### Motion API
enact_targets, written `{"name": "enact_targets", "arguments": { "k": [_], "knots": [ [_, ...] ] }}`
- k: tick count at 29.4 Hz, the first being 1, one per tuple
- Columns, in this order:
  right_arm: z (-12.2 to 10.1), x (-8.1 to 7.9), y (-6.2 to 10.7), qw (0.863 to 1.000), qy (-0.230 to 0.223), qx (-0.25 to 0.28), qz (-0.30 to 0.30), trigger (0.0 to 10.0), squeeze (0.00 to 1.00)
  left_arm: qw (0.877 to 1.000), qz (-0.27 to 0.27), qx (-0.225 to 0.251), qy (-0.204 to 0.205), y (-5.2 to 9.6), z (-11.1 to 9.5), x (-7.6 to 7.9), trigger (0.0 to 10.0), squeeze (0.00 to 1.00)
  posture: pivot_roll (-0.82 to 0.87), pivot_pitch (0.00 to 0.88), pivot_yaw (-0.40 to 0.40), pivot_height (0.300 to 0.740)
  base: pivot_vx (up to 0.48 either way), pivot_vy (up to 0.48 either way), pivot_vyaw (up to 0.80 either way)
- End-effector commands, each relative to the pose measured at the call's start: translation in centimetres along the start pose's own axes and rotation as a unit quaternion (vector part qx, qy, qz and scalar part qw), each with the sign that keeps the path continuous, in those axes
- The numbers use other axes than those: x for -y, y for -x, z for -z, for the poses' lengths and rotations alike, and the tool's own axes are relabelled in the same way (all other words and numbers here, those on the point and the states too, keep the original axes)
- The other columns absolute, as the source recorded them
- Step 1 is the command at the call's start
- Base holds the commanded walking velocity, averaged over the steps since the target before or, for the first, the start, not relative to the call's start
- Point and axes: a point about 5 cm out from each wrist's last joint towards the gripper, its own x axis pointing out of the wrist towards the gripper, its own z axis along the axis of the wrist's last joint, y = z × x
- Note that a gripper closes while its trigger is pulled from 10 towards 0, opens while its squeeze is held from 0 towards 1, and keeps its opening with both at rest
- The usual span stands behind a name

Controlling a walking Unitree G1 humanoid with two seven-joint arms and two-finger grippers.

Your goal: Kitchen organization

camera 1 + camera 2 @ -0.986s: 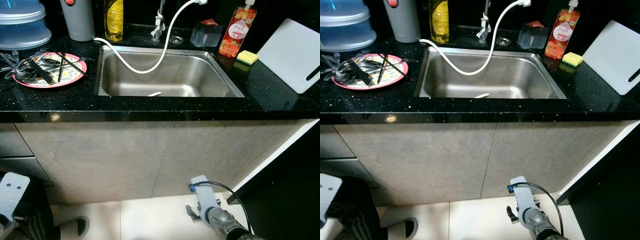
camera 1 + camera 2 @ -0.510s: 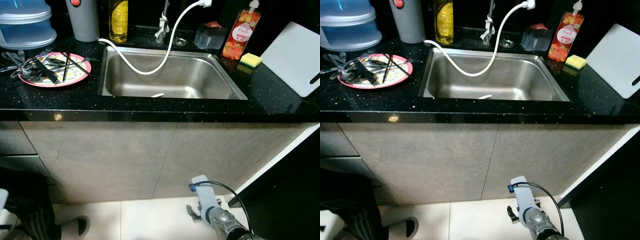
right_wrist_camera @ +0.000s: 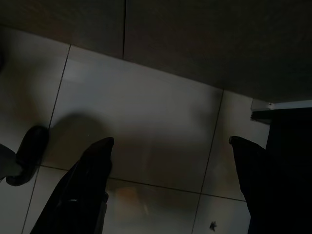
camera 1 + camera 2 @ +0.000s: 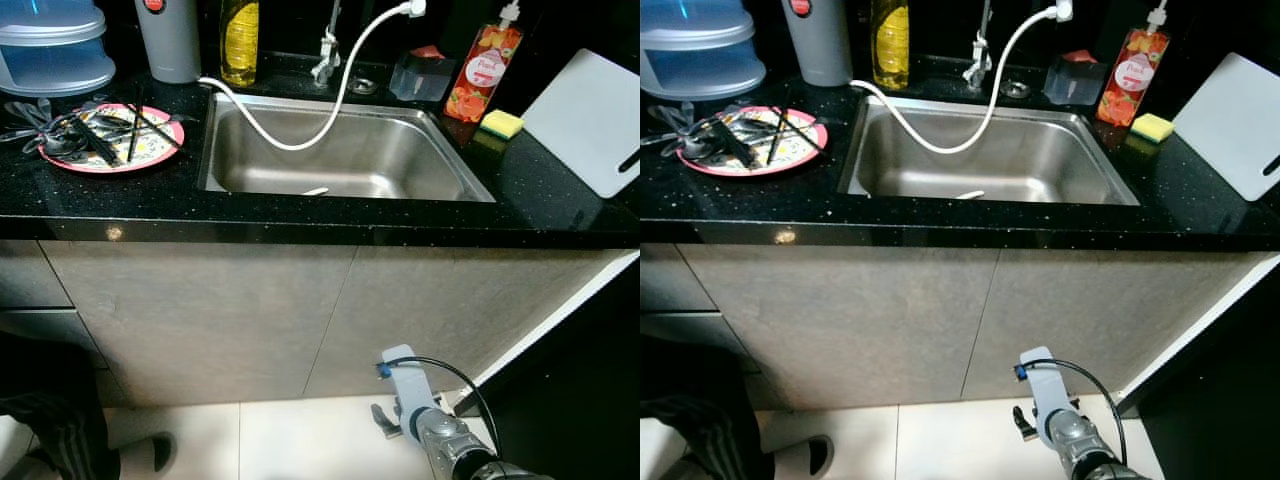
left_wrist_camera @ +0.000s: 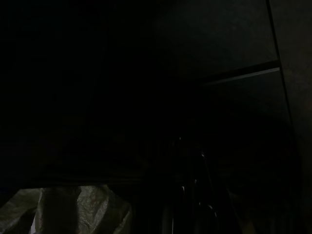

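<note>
Your right gripper (image 3: 168, 161) hangs low over the pale tiled floor (image 3: 146, 122), fingers wide apart, empty. On the black speckled counter (image 4: 300, 205), the pink round plate of dark utensils (image 4: 110, 138) sits far left of the steel sink (image 4: 340, 150).

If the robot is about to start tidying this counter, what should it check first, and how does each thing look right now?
1. Right claw open and holding nothing: ok.
2. Left claw ready: cannot tell, its view is too dark.
3. Plate in sight, utensils piled on it: ok.
4. Sink free for dishes: not ok, a white hose drapes into it.
5. Arms raised to the counter: not ok, the right arm hangs low by the floor.
</note>
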Motion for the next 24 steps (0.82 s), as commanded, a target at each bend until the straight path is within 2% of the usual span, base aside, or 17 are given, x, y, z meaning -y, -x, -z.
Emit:
{"name": "enact_targets", "arguments": {
  "k": [1,2,3,5,7,8,10,11,12,16,19,24],
  "knots": [
    [0.6,0.3,0.1,1.000,0.001,-0.009,0.004,10.0,0.00,0.998,0.056,0.031,-0.002,-0.1,-1.6,2.6,10.0,0.00,0.34,0.000,-0.100,0.740,0.000,0.000,0.00],
    [0.6,0.3,0.1,1.000,0.001,-0.009,0.004,10.0,0.00,0.998,0.056,0.031,-0.002,-0.1,-1.6,2.6,10.0,0.00,0.34,0.000,-0.100,0.740,0.000,0.000,0.00],
    [0.7,0.2,0.1,1.000,0.000,-0.010,0.004,10.0,0.00,0.996,0.072,0.042,0.002,-0.2,-2.3,3.5,10.0,0.00,0.34,0.000,-0.096,0.740,0.000,0.000,0.00],
    [0.7,0.2,0.1,1.000,0.000,-0.010,0.004,10.0,0.00,0.996,0.072,0.042,0.002,-0.2,-2.3,3.5,10.0,0.00,0.34,0.000,-0.096,0.740,0.000,0.000,0.00],
    [0.7,0.1,0.1,1.000,-0.002,-0.010,0.004,10.0,0.00,0.992,0.108,0.065,0.019,-0.3,-3.8,6.0,10.0,0.00,0.33,0.000,-0.093,0.740,0.000,0.000,0.00],
    [0.7,0.1,0.1,1.000,-0.002,-0.010,0.004,10.0,0.00,0.992,0.108,0.065,0.019,-0.3,-3.8,6.0,10.0,0.00,0.33,0.000,-0.093,0.740,0.000,0.000,0.00],
    [0.7,0.2,0.1,1.000,-0.003,-0.009,0.005,10.0,0.00,0.985,0.146,0.078,0.038,0.0,-4.9,8.7,10.0,0.00,0.33,0.000,-0.093,0.740,0.000,0.000,0.00],
    [0.7,0.2,0.1,1.000,-0.003,-0.009,0.005,10.0,0.00,0.985,0.146,0.078,0.038,0.0,-4.9,8.7,10.0,0.00,0.33,0.000,-0.093,0.740,0.000,0.000,0.00],
    [0.7,0.3,0.2,1.000,-0.003,-0.009,0.006,10.0,0.00,0.979,0.179,0.082,0.051,0.4,-5.5,11.0,10.0,0.00,0.31,0.000,-0.092,0.740,0.000,0.000,0.00],
    [0.6,0.8,0.2,1.000,-0.002,-0.007,0.011,10.0,0.00,0.971,0.215,0.074,0.071,1.3,-5.7,13.7,10.0,0.00,0.30,0.000,-0.093,0.740,0.000,0.000,0.00],
    [0.5,1.0,0.2,1.000,-0.004,-0.005,0.015,10.0,0.00,0.968,0.234,0.065,0.070,2.0,-5.4,14.8,10.0,0.00,0.28,0.000,-0.087,0.740,0.000,0.000,0.00],
    [0.8,1.2,0.3,1.000,-0.006,-0.008,0.018,10.0,0.00,0.968,0.237,0.049,0.066,2.1,-4.9,15.1,10.0,0.00,0.27,0.000,-0.084,0.740,0.000,0.000,0.00]
  ]
}}
